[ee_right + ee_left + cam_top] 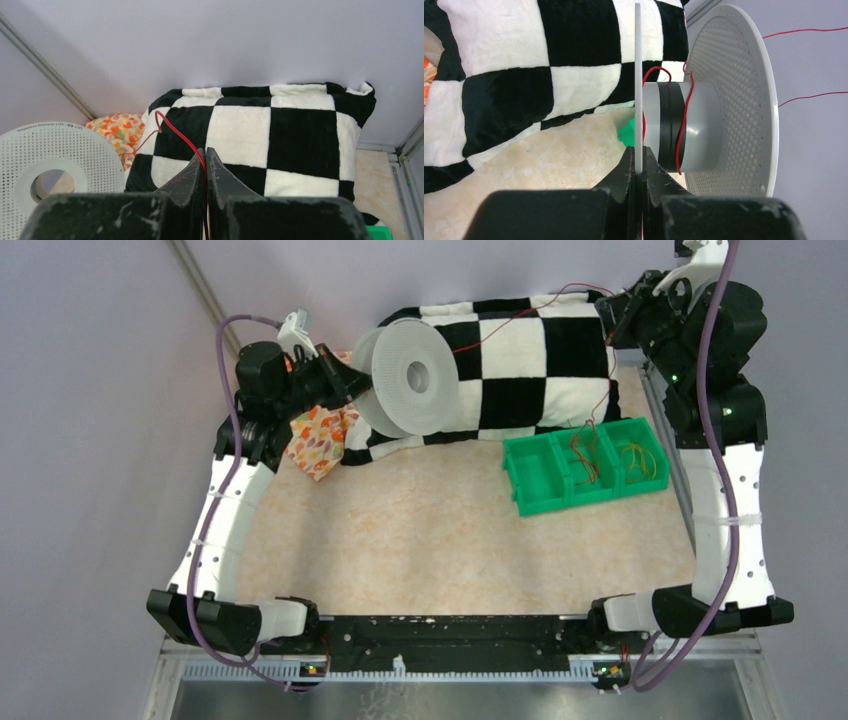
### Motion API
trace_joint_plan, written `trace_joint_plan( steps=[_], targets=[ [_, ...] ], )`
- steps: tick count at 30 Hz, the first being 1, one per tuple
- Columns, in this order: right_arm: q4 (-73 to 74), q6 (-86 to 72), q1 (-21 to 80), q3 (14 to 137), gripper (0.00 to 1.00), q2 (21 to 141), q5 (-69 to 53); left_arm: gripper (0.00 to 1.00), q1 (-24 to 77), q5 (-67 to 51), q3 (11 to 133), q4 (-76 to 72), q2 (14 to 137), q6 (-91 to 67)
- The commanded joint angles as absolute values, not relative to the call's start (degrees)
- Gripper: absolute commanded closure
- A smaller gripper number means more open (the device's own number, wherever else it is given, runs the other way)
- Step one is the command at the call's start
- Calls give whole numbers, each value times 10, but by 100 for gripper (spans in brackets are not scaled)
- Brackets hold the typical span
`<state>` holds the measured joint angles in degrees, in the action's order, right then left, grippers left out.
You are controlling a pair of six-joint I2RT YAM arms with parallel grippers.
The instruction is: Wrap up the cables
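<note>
My left gripper is shut on the thin flange of the grey spool, held on edge above the table's far left. In the left wrist view the fingertips pinch the flange, and a red cable loops round the hub beside a black band. My right gripper is high at the far right corner, shut on the same red cable, which runs slack from the spool. In the right wrist view the cable enters the shut jaws of the gripper.
A green three-bin tray at the right holds more red cables and yellow ones. A black-and-white checkered blanket lies along the back. An orange patterned cloth lies under the left gripper. Enclosure walls stand close behind.
</note>
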<state>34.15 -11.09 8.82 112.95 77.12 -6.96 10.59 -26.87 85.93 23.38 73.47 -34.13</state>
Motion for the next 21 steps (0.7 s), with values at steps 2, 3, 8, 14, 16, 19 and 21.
trace_joint_plan(
  steps=[2,3,8,14,16,19,21],
  targets=[
    [323,-102,83,1117,100,751,-38,100,104,-289,856,166,707,-357],
    [322,-98,82,1095,100,748,-30,100,104,-289,853,166,706,-356],
    [334,-100,74,880,100,731,-12,100,104,-301,833,161,701,-356],
    [342,-115,74,769,100,711,-9,100,105,-319,804,157,712,-358],
    [377,-112,74,849,100,720,-37,100,105,-324,806,153,716,-359],
    [349,-138,74,960,100,692,-116,100,105,-315,809,155,717,-353],
    [284,-164,74,969,100,651,-132,100,105,-307,806,156,717,-352]
  ],
)
